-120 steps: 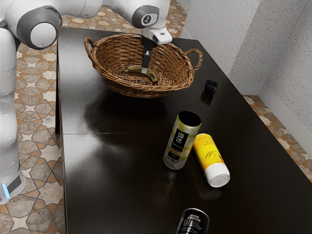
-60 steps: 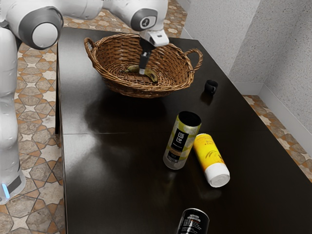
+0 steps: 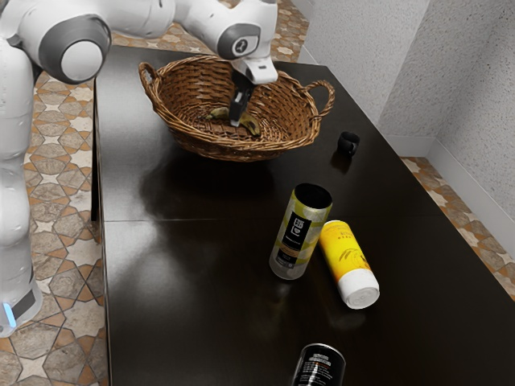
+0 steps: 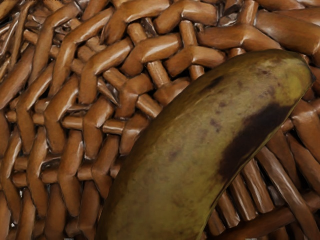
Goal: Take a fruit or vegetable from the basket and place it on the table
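Banana (image 3: 253, 126) | in basket (image 3: 229, 148) | at tip of hand (image 3: 235, 122) | contact unclear

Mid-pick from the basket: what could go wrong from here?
- The banana is curved, with the gripper down at it near the basket's floor; an off-centre grip might let it pivot or slip.
- The basket has high woven walls; a low lift could snag the banana or gripper on the rim.
- The tall patterned can stands on the table; a wide swing or careless set-down might tip it.
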